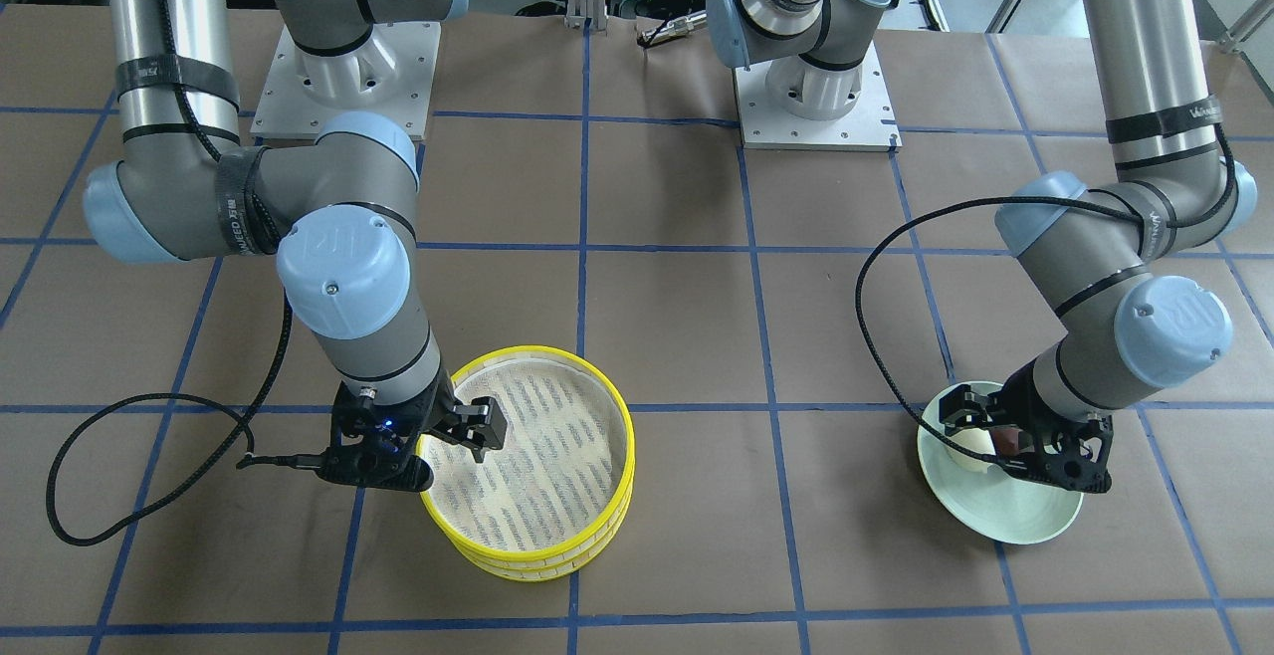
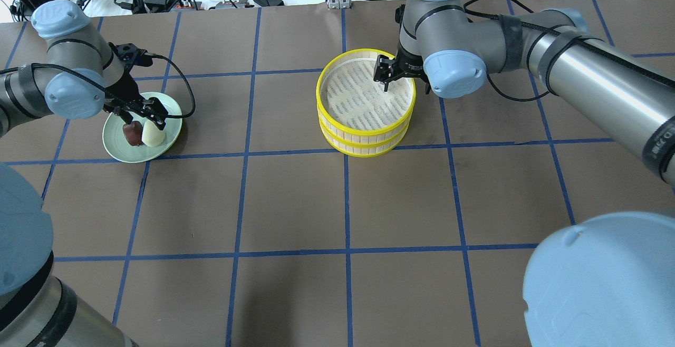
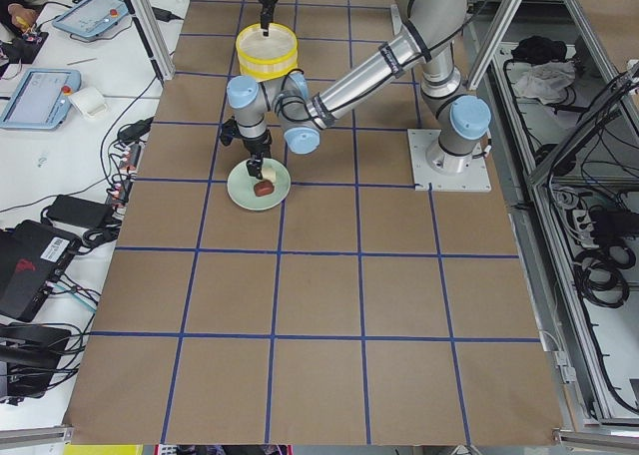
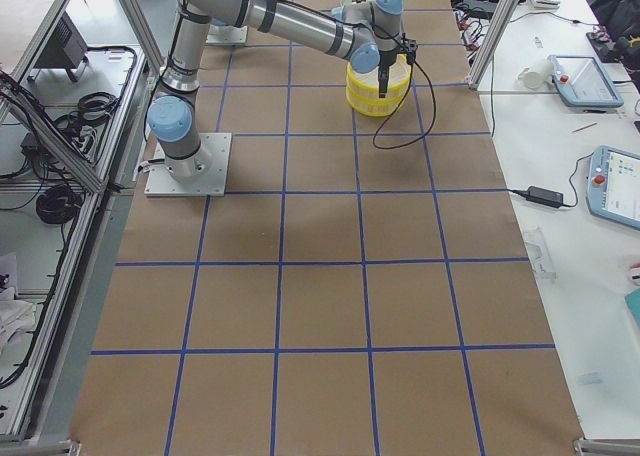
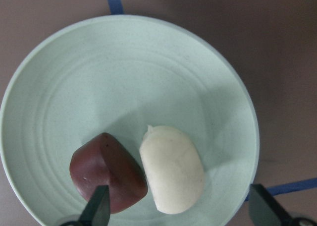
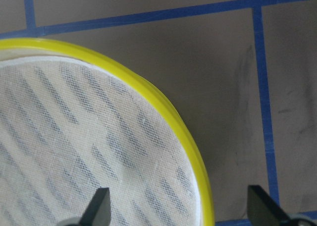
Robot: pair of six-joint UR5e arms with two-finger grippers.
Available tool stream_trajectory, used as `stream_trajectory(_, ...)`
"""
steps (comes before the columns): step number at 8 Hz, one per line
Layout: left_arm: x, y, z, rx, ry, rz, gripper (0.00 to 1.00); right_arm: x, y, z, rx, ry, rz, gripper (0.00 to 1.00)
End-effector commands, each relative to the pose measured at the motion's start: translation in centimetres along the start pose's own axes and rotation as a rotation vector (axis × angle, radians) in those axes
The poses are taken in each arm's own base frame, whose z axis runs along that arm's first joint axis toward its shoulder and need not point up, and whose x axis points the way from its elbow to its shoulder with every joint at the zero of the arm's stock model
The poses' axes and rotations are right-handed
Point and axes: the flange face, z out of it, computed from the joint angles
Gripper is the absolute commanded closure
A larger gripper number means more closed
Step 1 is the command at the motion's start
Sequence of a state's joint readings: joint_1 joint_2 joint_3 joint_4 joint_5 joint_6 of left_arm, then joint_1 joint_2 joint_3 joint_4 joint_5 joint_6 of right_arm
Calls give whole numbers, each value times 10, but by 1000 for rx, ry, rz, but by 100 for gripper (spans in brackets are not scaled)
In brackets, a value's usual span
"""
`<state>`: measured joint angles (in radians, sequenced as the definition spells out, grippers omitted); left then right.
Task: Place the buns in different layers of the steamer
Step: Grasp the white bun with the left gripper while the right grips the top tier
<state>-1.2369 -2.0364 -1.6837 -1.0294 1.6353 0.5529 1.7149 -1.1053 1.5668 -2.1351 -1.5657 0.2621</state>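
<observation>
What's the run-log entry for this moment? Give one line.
left gripper: open above plate | right gripper: open over steamer rim | brown bun, white bun: on plate, ungrasped | tiers: stacked, top bare

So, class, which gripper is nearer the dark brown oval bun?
Left. The left gripper hovers open over the dark brown oval bun; the right gripper is far away, at the round yellow-rimmed steamer.
</observation>
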Motion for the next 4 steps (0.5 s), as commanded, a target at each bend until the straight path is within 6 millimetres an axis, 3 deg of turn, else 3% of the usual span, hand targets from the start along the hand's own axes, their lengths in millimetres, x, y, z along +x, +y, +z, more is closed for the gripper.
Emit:
stream_trajectory(1,-2,-4,0,16,-6,1,22,0,1,5,-10,-2,-1,21)
stream_trajectory(2,-2,-4,3,14,-5,1,22,0,1,5,-11,-1,0,30)
stream_trajectory(4,-4,-8,10,21,-7,1,22,0,1,6,-12,1,0,35)
